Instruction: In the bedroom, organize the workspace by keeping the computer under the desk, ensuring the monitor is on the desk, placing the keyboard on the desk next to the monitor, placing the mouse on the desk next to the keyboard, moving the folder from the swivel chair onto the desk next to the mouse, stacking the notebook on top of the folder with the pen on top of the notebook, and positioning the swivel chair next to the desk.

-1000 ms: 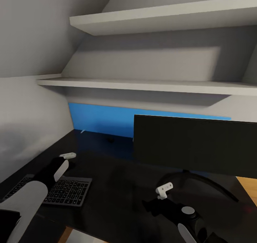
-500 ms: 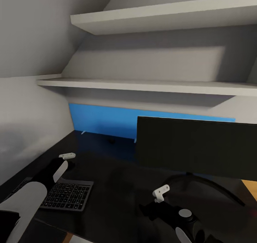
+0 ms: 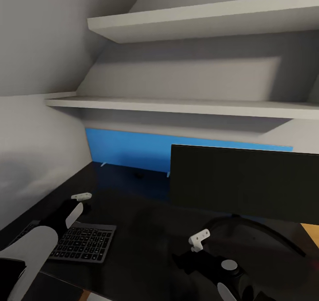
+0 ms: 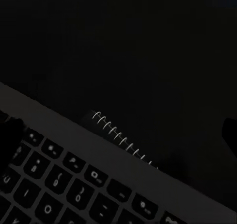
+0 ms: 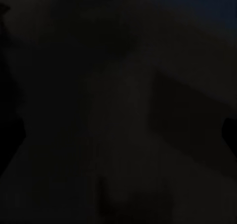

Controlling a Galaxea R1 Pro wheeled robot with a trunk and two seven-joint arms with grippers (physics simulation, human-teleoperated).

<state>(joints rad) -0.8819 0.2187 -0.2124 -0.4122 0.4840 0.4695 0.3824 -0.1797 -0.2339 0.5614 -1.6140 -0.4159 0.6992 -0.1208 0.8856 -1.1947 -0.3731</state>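
Monitor (image 3: 245,181) stands on the desk (image 3: 146,221), and the keyboard (image 3: 82,243) lies flat out at eight o'clock from it, apart, so those two look settled; mouse, folder, notebook, pen and chair are all left to do. Left gripper (image 3: 82,196) hangs over the keyboard's far edge, right gripper (image 3: 198,239) by the monitor base, and I cannot tell how either's fingers stand. Since half a second ago, the left gripper has dipped slightly.

Two white shelves (image 3: 199,26) (stacked) span grey walls (image 3: 40,48); blue panel (image 3: 128,148) beneath.
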